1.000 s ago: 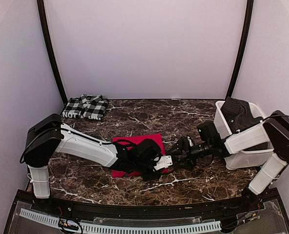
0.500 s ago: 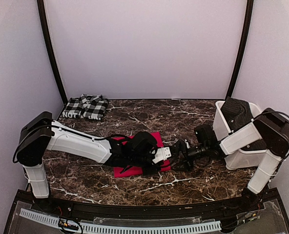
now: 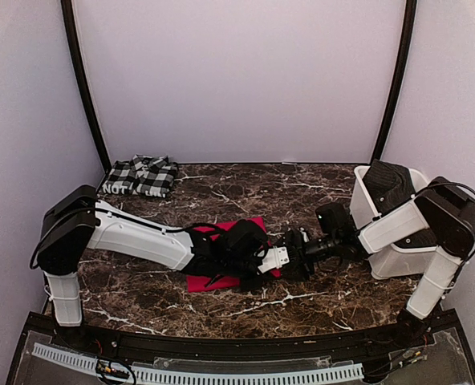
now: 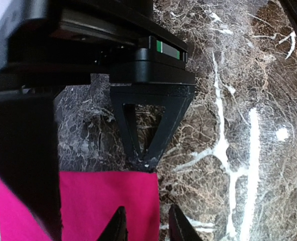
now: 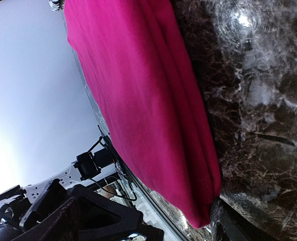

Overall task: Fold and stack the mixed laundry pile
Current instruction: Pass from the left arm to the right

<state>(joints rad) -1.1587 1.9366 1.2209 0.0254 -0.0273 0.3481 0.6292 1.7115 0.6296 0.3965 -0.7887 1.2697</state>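
Observation:
The bright red garment (image 3: 209, 282) lies folded on the marble table, partly under my left arm. My left gripper (image 3: 274, 258) hovers at the garment's right edge; in the left wrist view its fingertips (image 4: 119, 225) stand slightly apart over the red cloth (image 4: 98, 201), gripping nothing, and the left gripper (image 4: 148, 226) is open. My right gripper (image 3: 294, 249) meets it from the right, wide open, one finger (image 4: 151, 125) touching the cloth's corner. The right wrist view has the folded red edge (image 5: 153, 110) between the open right gripper (image 5: 158, 226). The checked garment (image 3: 141, 175) lies folded at the back left.
A white bin (image 3: 406, 261) with dark cloth (image 3: 390, 183) in it stands at the right, close behind my right arm. Grey walls enclose the table on three sides.
My left gripper has gone from shut to slightly open and let go of the red cloth. Both grippers have shifted a little toward the back, and the right one has moved left to the cloth's corner.

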